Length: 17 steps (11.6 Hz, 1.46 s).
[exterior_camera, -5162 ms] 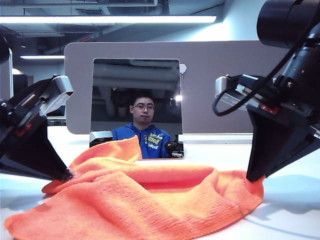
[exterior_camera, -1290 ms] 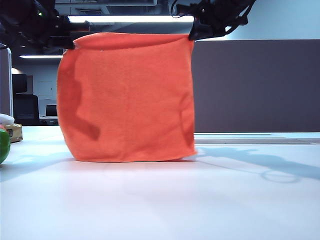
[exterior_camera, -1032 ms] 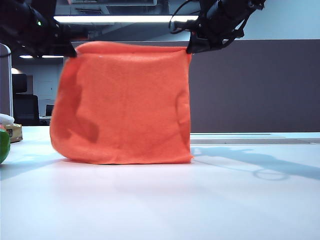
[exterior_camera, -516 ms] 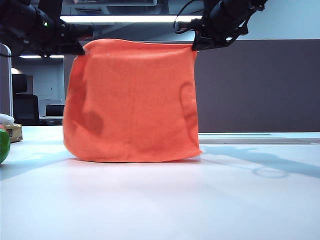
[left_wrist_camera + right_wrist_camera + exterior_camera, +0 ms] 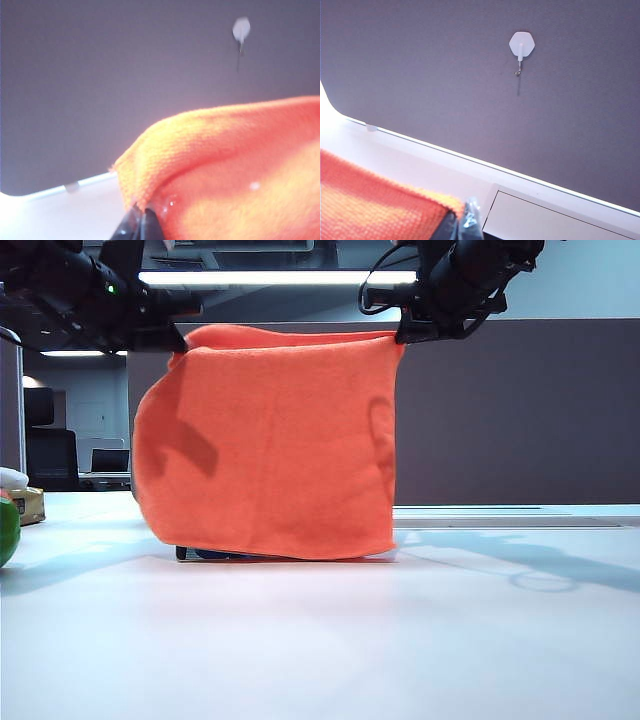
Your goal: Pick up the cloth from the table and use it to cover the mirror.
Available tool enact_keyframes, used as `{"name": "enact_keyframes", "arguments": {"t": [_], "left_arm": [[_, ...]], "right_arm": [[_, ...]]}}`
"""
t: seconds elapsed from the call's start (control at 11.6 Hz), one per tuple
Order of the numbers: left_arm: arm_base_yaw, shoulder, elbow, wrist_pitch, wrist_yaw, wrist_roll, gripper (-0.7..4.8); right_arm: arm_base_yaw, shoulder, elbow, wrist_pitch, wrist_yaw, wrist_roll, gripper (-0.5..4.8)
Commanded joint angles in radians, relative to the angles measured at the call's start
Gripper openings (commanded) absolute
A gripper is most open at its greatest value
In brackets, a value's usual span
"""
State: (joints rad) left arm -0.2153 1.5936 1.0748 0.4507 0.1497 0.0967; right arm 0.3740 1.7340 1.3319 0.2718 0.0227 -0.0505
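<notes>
The orange cloth [image 5: 270, 440] hangs as a flat sheet between my two grippers, its lower hem just above the white table [image 5: 320, 640]. My left gripper [image 5: 178, 340] is shut on its upper left corner, and my right gripper [image 5: 402, 337] is shut on its upper right corner. The mirror stands behind the cloth and is almost wholly hidden; only a thin dark strip [image 5: 215, 554] shows under the hem. In the left wrist view the left gripper [image 5: 141, 221] pinches the cloth [image 5: 225, 170] edge. In the right wrist view the right gripper [image 5: 461, 222] pinches the cloth [image 5: 370, 200] corner.
A long grey partition panel [image 5: 510, 410] runs across the back of the table, with a small white hook [image 5: 521, 46] stuck on it. A green object [image 5: 6, 530] and a small box [image 5: 28, 503] sit at the far left edge.
The cloth, earlier heaped on the table before the bare mirror, now hangs in front of it. Over the last second both grippers shifted right with it, and a dark strip appeared under the hem.
</notes>
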Motion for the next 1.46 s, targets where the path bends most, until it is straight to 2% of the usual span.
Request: {"name": "enact_keyframes", "arguments": {"t": [0.09, 0.43, 1.03, 1.46], "left_arm": [[-0.002, -0.002, 0.006, -0.009, 0.008, -0.003, -0.06], [-0.002, -0.002, 0.006, -0.037, -0.019, -0.003, -0.06], [-0.002, 0.003, 0.006, -0.124, -0.081, -0.002, -0.06], [-0.002, 0.003, 0.005, -0.229, -0.084, -0.001, 0.01]], "right_arm": [[-0.006, 0.024, 0.042, 0.017, -0.003, -0.003, -0.01], [-0.005, 0.085, 0.117, -0.019, -0.023, -0.003, -0.01], [-0.006, 0.134, 0.117, -0.062, -0.022, -0.003, -0.01], [-0.005, 0.137, 0.117, -0.203, -0.023, -0.003, -0.01]]}}
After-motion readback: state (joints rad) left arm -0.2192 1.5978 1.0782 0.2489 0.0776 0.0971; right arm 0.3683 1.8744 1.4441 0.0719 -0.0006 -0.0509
